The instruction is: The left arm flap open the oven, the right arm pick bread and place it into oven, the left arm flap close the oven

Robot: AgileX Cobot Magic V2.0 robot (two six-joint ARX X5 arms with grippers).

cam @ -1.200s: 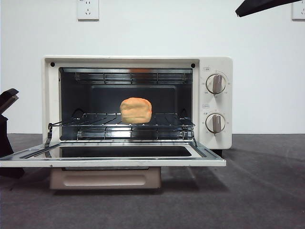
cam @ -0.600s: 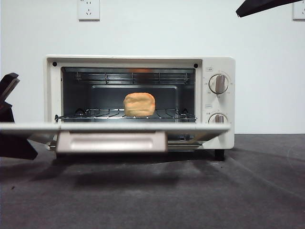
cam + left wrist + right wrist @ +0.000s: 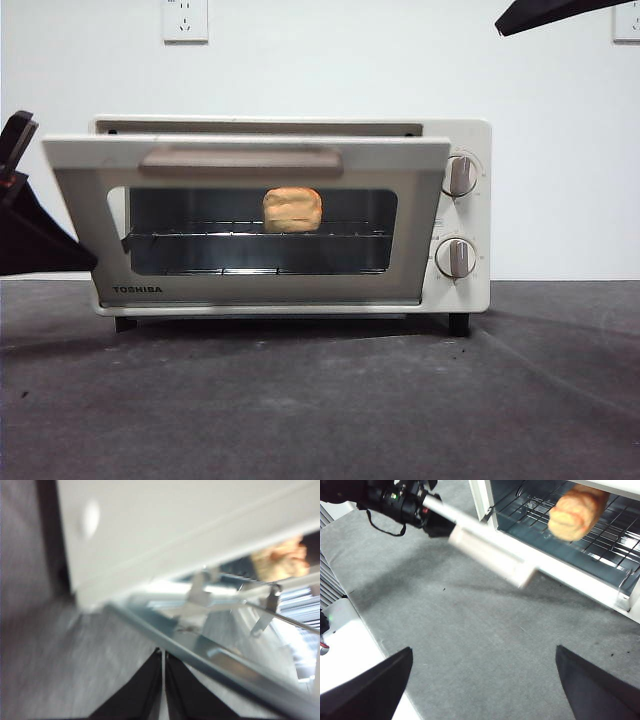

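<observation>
Left gripper (image 3: 163, 680): jaws clenched tight, tips pressed together with only a hairline seam between them, grasping nothing. In the left wrist view the tips sit just beneath the blurred metal edge of the oven door; contact cannot be confirmed through the blur. Right gripper (image 3: 482, 680): jaws released, spread wide, nothing between them, hanging over bare grey table mat (image 3: 470, 630).

Front view, left to right. Far left edge: the left gripper (image 3: 25, 215) shows as a dark wedge beside the door's left side, at about mid-height of the frame. Centre: TOSHIBA toaster oven (image 3: 455, 300), cream-white, standing on the dark table (image 3: 320, 400). Its door (image 3: 250, 290) is nearly up, still tilted with the top edge leaning out from the body, a gap showing along the top. Beige bar handle (image 3: 240, 158) runs across the door's upper part. Bread (image 3: 293, 210), golden-orange, sits on the wire rack (image 3: 250, 235) inside the oven, seen through the glass, roughly centred. Right of the door: two round knobs (image 3: 460, 175), one above the other. Upper right corner: a black tip of the right arm (image 3: 545, 14), well apart from the oven. White wall behind, with a socket (image 3: 185, 18) at upper left.
</observation>
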